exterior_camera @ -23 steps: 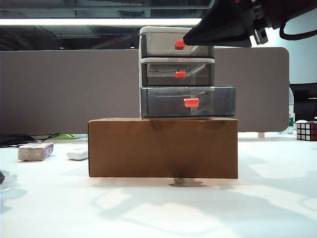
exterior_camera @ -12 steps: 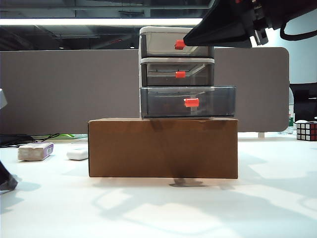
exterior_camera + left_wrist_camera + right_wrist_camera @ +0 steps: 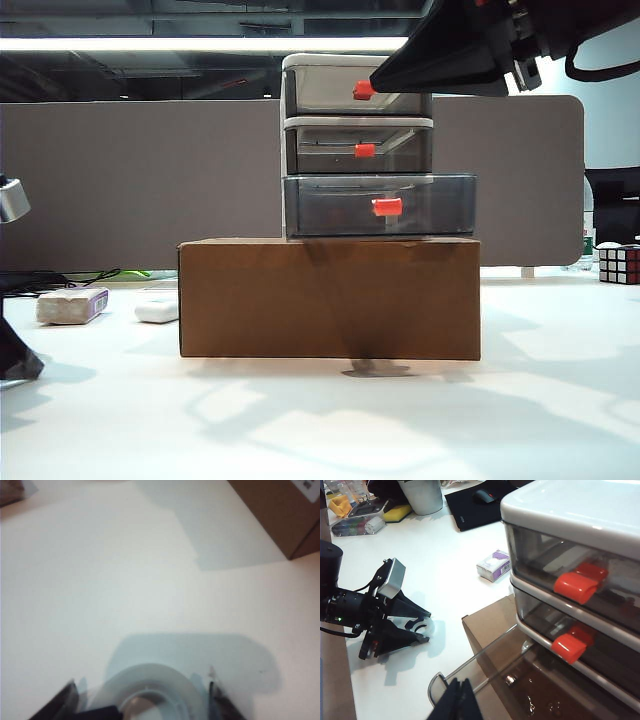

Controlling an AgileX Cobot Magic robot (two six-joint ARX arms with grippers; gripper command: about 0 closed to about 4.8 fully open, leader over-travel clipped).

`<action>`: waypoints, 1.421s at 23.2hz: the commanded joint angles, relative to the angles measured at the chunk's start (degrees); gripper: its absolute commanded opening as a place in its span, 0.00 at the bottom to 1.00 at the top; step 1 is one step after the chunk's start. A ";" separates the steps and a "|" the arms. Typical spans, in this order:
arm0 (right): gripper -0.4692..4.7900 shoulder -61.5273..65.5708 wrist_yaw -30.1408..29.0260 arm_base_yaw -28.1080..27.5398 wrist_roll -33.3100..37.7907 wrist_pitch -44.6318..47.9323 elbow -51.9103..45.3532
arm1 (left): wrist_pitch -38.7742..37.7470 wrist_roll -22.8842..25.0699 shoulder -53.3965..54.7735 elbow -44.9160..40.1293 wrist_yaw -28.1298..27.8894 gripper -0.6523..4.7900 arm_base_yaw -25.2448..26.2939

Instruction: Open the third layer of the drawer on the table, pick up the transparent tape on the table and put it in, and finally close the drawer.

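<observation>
Writing cannot be read on the white-and-purple block [image 3: 72, 305] at left. Left gripper [image 3: 142, 700] sits low at the frame's left edge, jaws spread around the tape [image 3: 150, 692] on the table [image 3: 320, 420]. Box [image 3: 330, 298] carries the drawer [image 3: 360, 145], third layer [image 3: 380, 205] pulled out. Right gripper [image 3: 459, 700] – upper right, fingers pressed together, by the top handle [image 3: 364, 90].

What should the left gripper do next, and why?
Probably close the jaws: the left gripper straddles the clear round tape roll on the white table. The lowest smoky-grey tray stands open; the right gripper hangs by the top tray.
</observation>
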 commanded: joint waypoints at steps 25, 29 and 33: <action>0.08 -2.51 1.46 0.04 0.04 0.57 0.26 | -18.75 8.37 -18.58 22.40 -2.51 0.40 -23.65; 0.08 -4.42 2.03 0.04 0.02 0.61 0.26 | -13.09 8.33 -11.21 25.90 -5.09 0.40 -31.58; 0.08 -6.88 3.15 0.00 -0.04 -0.39 0.26 | -7.39 9.05 1.68 31.91 -8.20 0.40 -38.25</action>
